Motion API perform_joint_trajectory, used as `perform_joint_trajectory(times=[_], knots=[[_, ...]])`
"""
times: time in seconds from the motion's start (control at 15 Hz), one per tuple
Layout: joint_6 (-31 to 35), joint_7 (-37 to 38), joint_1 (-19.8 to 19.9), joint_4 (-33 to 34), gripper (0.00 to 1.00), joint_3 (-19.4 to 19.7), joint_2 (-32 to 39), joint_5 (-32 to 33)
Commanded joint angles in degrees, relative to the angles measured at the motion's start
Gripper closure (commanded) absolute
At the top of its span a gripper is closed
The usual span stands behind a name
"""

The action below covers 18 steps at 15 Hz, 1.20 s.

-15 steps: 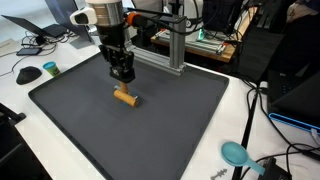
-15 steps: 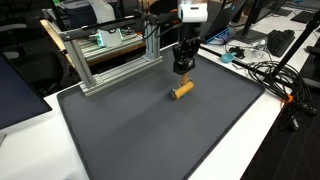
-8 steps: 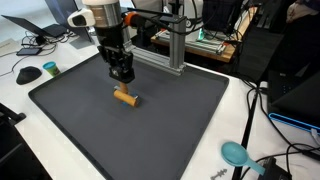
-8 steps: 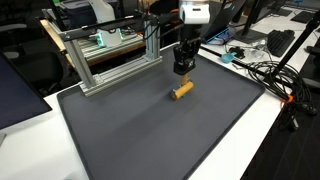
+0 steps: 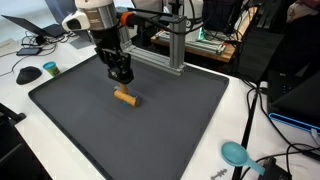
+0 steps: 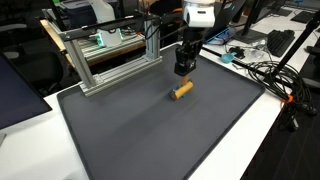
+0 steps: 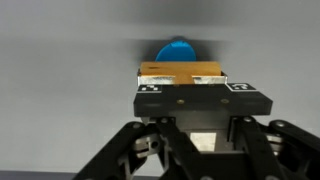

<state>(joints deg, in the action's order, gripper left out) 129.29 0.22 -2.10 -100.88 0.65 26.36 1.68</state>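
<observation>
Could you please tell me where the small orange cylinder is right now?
In both exterior views the orange cylinder is held above the dark mat by the raised pincer.

A dark grey mat covers a white table. An aluminium frame stands at twelve o'clock; a teal spoon lies at four o'clock.
</observation>
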Motion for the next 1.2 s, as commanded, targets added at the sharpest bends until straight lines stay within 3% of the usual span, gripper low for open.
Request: perform_joint_trajectory(times=[0.0, 1.13], knots=[[-3.8, -2.7, 1.6, 3.3, 0.78, -1.4, 4.2, -1.9], [-14.6, -3.9, 1.7, 13.0, 0.78, -1.5, 10.4, -1.6]])
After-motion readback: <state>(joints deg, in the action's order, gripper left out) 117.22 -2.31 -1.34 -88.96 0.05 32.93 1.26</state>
